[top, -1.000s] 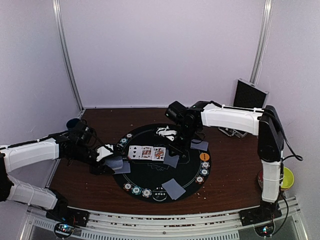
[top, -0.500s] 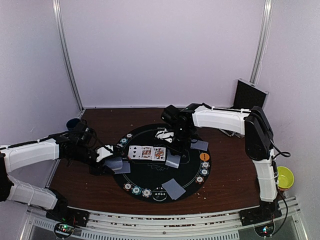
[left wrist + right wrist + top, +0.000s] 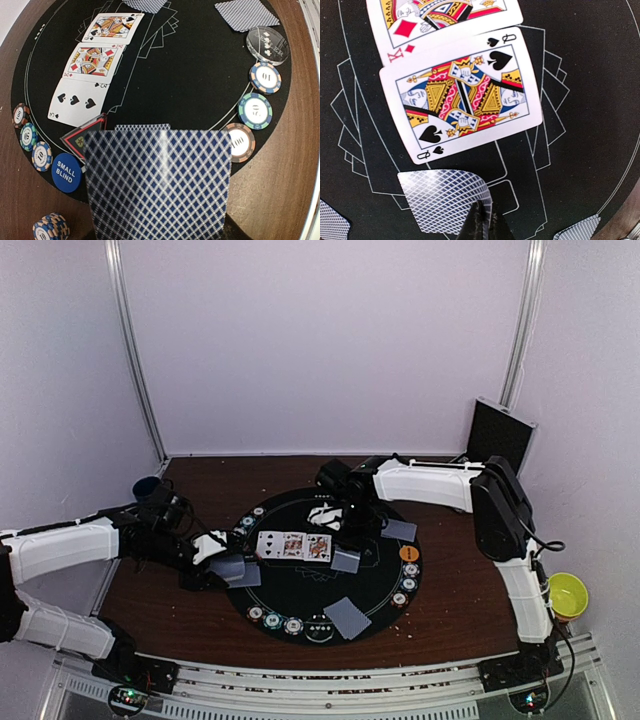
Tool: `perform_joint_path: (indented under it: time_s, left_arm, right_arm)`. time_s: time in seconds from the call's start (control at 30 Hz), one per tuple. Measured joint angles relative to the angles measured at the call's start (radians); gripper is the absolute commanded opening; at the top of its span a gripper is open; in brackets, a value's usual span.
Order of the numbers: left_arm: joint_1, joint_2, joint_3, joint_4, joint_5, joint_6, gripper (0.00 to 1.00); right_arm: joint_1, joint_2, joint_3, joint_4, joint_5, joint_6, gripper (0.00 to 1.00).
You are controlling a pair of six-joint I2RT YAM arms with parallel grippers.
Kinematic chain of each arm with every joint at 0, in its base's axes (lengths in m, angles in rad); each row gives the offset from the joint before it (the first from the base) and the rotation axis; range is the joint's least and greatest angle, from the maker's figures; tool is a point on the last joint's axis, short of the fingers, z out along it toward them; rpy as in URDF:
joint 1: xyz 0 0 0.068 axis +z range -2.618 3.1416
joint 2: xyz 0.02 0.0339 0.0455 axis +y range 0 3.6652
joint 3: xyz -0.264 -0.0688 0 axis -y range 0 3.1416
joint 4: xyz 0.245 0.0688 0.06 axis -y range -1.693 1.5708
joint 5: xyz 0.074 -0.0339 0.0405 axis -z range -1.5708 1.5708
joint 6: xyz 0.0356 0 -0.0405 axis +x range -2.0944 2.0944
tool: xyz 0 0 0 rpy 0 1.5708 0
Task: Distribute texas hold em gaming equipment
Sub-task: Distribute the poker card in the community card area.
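A round black mat [image 3: 300,595] holds three face-up playing cards [image 3: 293,545]: a three of spades [image 3: 75,102], a king of diamonds [image 3: 92,62] and a queen of spades [image 3: 462,95]. My left gripper [image 3: 212,565] is shut on a stack of blue-backed cards [image 3: 157,185] that hides its fingers. My right gripper [image 3: 485,222] is shut on the curled near corner of a face-down card [image 3: 442,200] lying just below the queen. Poker chips [image 3: 255,111] line the mat's rim. A blue disc [image 3: 66,172], a red triangle marker [image 3: 82,137] and an orange disc [image 3: 409,553] lie on it.
Three more face-down cards [image 3: 347,617] [image 3: 399,530] lie on the mat. A clear round button [image 3: 267,46] sits near the chips, and a chip stack [image 3: 50,227] stands on the wood. A blue cup [image 3: 147,485], a black case [image 3: 497,435] and a yellow bowl [image 3: 567,595] border the table.
My right arm has swung left over the mat and its gripper has come down onto the face-down card below the queen. The left arm and its cards have stayed put.
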Motion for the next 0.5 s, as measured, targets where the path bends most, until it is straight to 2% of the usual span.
perform_joint_path:
  time_s: [0.5]
  left_arm:
    - [0.0,0.0,-0.002,0.002,-0.003,0.0,0.54]
  right_arm:
    - [0.002,0.006,0.0,0.061,0.087,-0.042,0.13]
